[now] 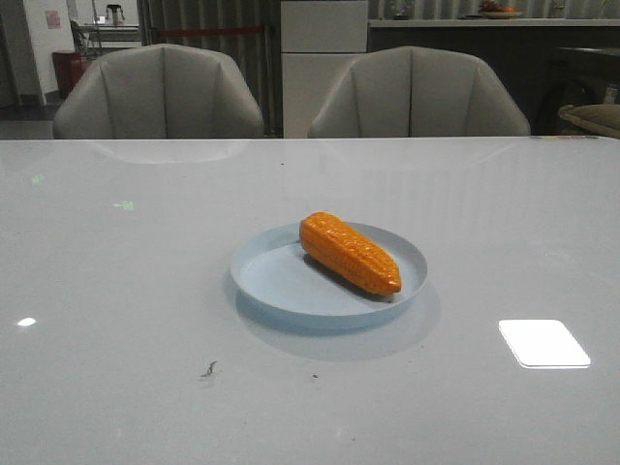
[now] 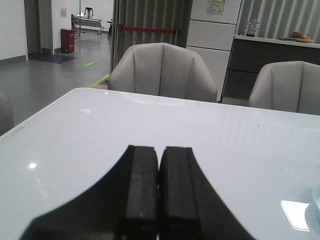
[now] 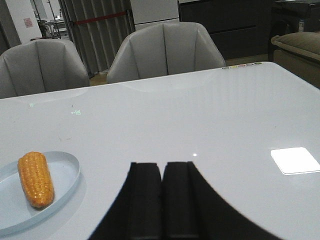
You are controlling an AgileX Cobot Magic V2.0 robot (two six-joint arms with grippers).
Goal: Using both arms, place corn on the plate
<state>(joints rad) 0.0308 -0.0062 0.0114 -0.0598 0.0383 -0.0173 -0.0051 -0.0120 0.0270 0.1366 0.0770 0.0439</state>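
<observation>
The orange corn cob lies on its side inside the pale blue plate, on the white counter. The left gripper and right gripper are both clenched and seemingly empty, clear of the plate.

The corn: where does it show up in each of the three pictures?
Front view: the corn lies on the plate, mid-table.
Left wrist view: no corn; only a sliver of plate rim at the right edge.
Right wrist view: corn at lower left, on the plate.
Shared landmark: the bright light reflection on the table.
</observation>
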